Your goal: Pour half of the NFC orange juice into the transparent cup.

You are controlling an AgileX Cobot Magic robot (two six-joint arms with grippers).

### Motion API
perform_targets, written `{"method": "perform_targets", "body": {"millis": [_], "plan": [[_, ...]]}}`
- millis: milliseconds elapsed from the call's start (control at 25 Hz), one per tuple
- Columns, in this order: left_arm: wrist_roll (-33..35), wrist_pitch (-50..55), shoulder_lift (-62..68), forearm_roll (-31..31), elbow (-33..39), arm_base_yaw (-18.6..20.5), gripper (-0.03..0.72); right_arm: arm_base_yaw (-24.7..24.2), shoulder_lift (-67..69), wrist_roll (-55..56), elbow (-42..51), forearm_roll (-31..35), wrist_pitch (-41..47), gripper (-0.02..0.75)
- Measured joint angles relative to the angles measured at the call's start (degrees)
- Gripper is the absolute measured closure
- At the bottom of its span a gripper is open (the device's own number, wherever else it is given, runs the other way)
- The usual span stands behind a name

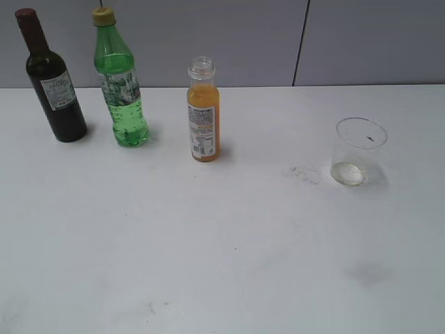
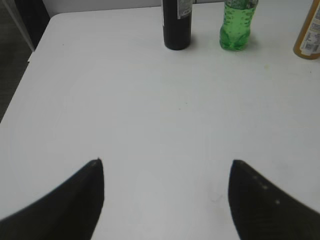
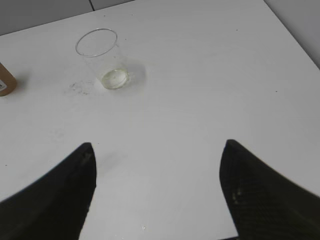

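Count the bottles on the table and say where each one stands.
3, in a row at the back left: the dark wine bottle leftmost, the green bottle beside it, the capless orange juice bottle nearest the centre. None appears hidden.

A dark wine bottle with a red capsule stood upright at the white desk's far left, a yellow-capped green bottle just beside it. Grey smudges marked the desktop.
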Motion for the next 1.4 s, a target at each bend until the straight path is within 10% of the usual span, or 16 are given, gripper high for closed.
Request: {"method": "perform_targets", "body": {"millis": [720,1400], "plan": [[0.0,0.0,0.0,0.0,0.0,0.0,0.101,0.0,0.3,-3.8,-0.5,0.1,-1.6,0.148],[0.0,0.0,0.0,0.0,0.0,0.0,0.101,0.0,29.2,-8.5,3.4,0.7,-42.3,0.148]]}}
